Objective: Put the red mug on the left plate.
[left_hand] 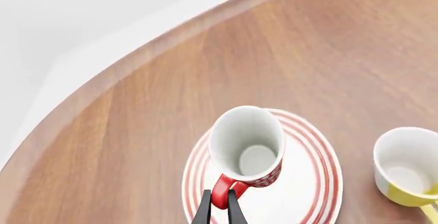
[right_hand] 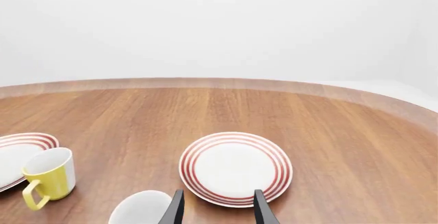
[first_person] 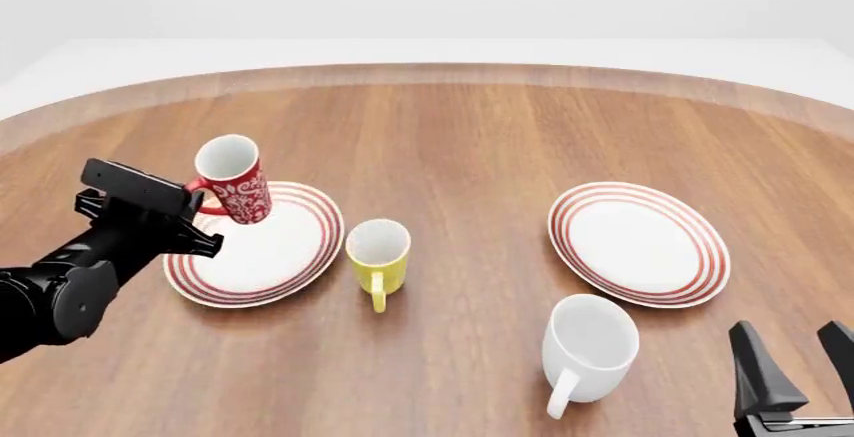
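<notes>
The red mug, with white floral pattern and white inside, hangs tilted in the air over the left part of the left plate. My left gripper is shut on the mug's red handle. In the left wrist view the mug is above the ringed plate, and the gripper pinches the handle. My right gripper is open and empty at the front right of the table; it also shows in the right wrist view.
A yellow mug stands just right of the left plate. A larger white mug stands at the front right. The right plate lies behind it. The round table's far edge curves behind.
</notes>
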{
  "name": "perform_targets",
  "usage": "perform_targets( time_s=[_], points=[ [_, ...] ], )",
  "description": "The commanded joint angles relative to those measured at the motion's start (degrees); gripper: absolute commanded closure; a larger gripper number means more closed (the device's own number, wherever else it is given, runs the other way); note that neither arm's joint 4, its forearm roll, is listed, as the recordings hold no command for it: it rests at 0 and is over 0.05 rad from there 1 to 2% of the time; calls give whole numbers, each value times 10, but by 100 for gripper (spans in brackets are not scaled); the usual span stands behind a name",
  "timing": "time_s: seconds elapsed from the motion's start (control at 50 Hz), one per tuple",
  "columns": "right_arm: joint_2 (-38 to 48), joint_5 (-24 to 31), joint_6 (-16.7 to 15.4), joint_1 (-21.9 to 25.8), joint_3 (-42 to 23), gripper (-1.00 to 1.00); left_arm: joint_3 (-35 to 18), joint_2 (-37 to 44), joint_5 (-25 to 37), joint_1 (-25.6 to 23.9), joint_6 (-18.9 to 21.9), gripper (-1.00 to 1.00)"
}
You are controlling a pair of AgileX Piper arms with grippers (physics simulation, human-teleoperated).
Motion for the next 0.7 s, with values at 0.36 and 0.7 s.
perform_targets(
  time_s=[0.36, 0.7],
  points=[
    [0, 0, 0, 0, 0, -100, 7, 72, -56, 26, -12, 100],
    [0, 0, 0, 0, 0, -100, 3, 129, -92, 47, -13, 100]
  ],
)
